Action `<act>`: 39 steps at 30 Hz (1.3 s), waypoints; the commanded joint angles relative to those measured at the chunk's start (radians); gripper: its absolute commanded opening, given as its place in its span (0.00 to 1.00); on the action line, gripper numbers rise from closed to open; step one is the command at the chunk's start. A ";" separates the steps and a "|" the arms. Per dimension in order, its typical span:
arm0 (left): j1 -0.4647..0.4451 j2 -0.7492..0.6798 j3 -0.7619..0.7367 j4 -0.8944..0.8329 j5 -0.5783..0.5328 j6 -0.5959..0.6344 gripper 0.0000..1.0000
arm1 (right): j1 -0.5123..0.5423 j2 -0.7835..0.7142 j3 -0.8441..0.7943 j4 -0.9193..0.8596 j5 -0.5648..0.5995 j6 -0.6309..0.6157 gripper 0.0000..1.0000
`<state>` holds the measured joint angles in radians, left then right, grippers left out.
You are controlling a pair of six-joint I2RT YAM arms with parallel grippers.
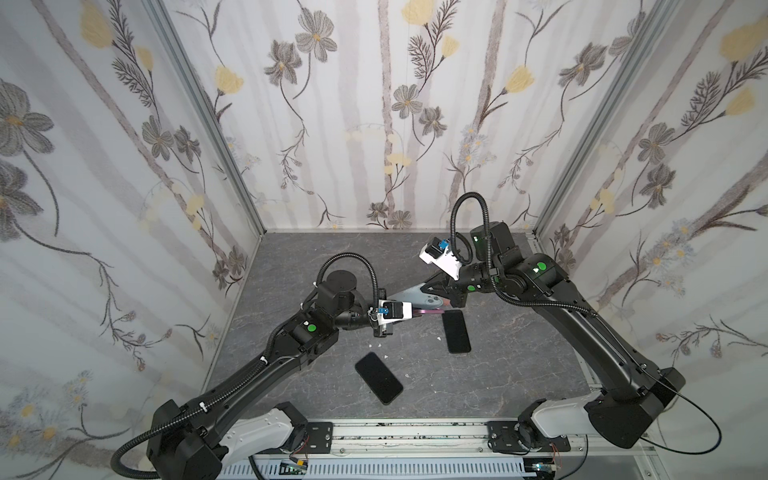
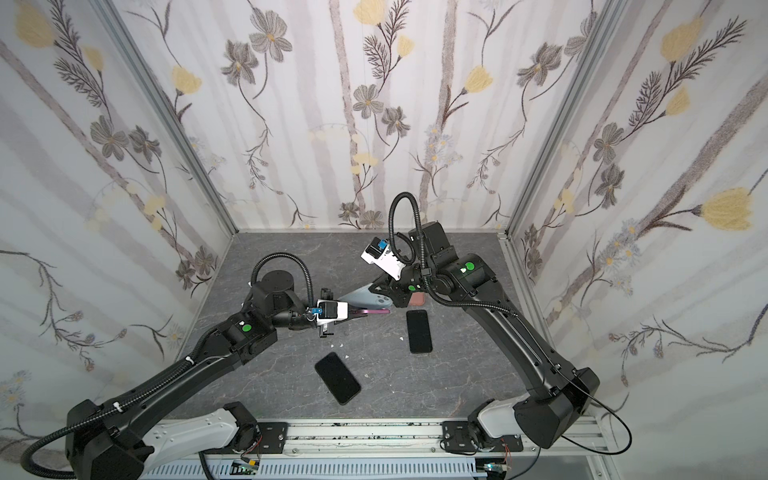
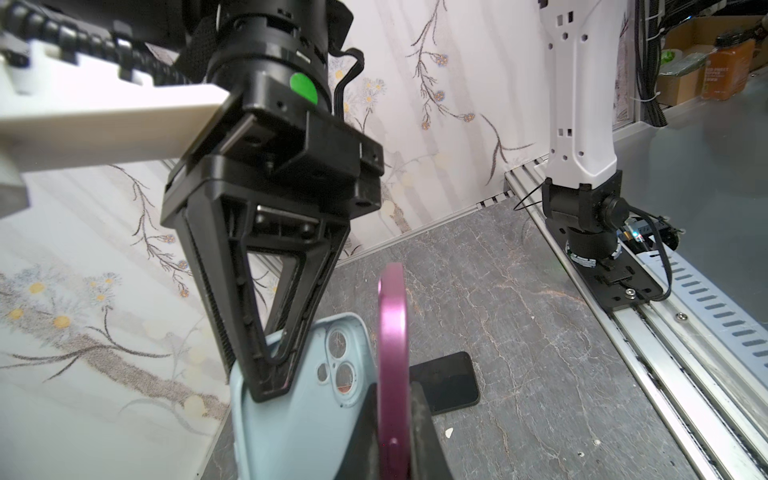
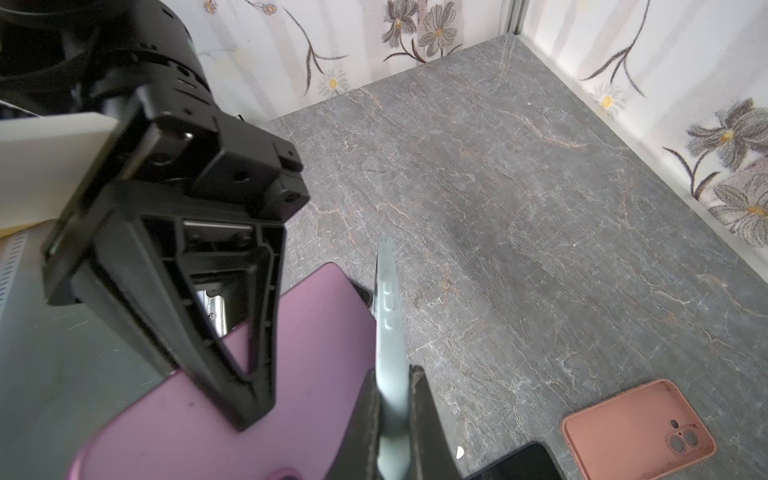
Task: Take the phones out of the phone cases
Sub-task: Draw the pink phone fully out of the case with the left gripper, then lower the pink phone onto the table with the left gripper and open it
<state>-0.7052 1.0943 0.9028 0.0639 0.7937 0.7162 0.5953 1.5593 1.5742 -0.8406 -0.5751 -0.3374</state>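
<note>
Mid-surface, lifted clear of the grey surface: both task items are in the air between the arms.

Left claw: closed tight on the purple phone, pinching it across its thickness; the phone is seen edge-on in the left wrist view.

Right claw: closed tight on one wall of the pale blue case; the case is seen edge-on in the right wrist view.

Key relation: the phone's long axis appears to run out from the left claw toward the right arm, and the case's out from the right claw toward the left arm. In a top view the case lies just beyond the phone, on the side away from the arm bases. The two overlap lengthwise and splay at a shallow angle. The case's hollow side, with the lens cut-outs, faces the phone, and a gap shows at that end. Cannot tell whether the other ends touch.

Judgement: the phone is out of the shell, or nearly. The coming move is a sideways parting, each claw drawing back toward its own arm.

Also lying flat: a black phone just beside the pair, a second black phone nearer the bases, and a pink case.
</note>
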 commanded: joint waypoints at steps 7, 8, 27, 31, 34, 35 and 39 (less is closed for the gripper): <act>0.001 -0.013 0.012 0.070 -0.004 -0.014 0.00 | -0.045 0.009 -0.036 0.112 0.076 0.087 0.00; 0.001 -0.010 0.016 0.078 -0.028 -0.035 0.00 | -0.053 0.004 -0.054 0.133 0.122 0.116 0.00; 0.001 0.220 -0.050 0.407 -0.443 -1.022 0.00 | -0.167 -0.333 -0.501 0.540 0.473 0.485 0.00; 0.001 0.272 -0.043 0.399 -0.456 -1.159 0.00 | -0.169 -0.364 -0.524 0.508 0.423 0.533 0.00; 0.000 0.309 -0.033 0.398 -0.432 -1.252 0.00 | -0.171 -0.385 -0.551 0.469 0.388 0.578 0.00; 0.000 0.322 -0.034 0.397 -0.426 -1.288 0.00 | -0.173 -0.396 -0.562 0.454 0.392 0.589 0.00; 0.002 0.389 -0.021 0.359 -0.380 -1.365 0.00 | -0.197 -0.440 -0.598 0.387 0.407 0.635 0.00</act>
<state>-0.7052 1.4544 0.8623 0.3931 0.3717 -0.5297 0.4110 1.1378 0.9890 -0.4217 -0.1619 0.2367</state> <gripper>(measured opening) 0.086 0.086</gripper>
